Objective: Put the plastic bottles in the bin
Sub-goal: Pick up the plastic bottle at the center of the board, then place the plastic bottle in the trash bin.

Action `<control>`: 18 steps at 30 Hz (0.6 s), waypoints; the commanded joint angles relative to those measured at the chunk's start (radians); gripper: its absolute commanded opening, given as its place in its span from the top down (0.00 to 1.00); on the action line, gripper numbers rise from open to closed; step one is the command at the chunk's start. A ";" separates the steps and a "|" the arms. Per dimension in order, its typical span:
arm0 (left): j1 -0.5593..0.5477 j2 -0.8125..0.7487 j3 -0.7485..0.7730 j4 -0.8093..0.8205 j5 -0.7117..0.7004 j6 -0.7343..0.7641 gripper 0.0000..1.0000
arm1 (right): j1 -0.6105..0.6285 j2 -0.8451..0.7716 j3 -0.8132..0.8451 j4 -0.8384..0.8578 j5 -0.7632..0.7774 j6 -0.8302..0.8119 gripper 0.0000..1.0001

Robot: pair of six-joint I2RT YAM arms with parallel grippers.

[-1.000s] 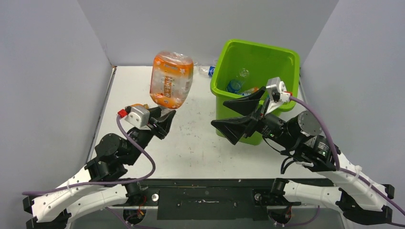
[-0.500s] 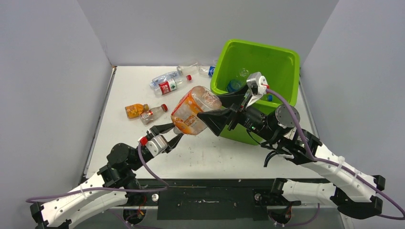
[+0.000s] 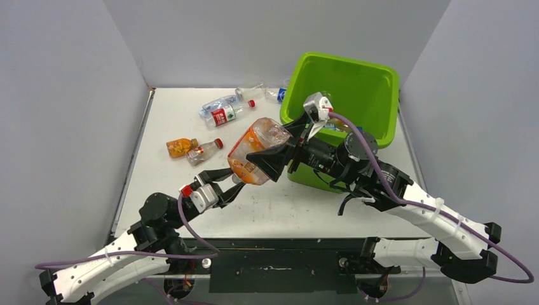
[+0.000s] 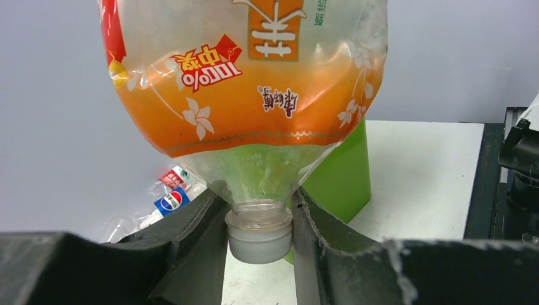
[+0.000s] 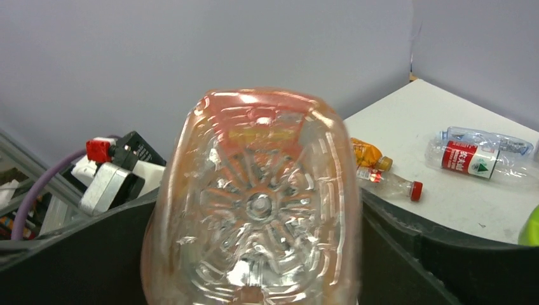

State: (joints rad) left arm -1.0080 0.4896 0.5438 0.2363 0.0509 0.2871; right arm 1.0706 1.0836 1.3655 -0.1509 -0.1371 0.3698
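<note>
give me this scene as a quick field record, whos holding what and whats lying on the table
held item: large orange bottle, tilted, cap end down, off the table
left gripper: shut on the bottle at its cap end
right gripper: jaws wide, straddling the bottle's base end; contact unclear
bin: upright at the far right, just behind the held bottle
table: red-label bottle, small orange bottle, small red-capped bottle, Pepsi bottle, all lying down
</note>
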 commanded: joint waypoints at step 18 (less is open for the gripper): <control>-0.020 -0.063 -0.032 0.219 -0.268 -0.066 0.04 | 0.003 -0.018 0.258 -0.147 0.160 -0.094 0.64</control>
State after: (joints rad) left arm -1.0222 0.4366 0.5293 0.3283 -0.0727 0.2356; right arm 1.0725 1.0950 1.4689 -0.3172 -0.1341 0.3637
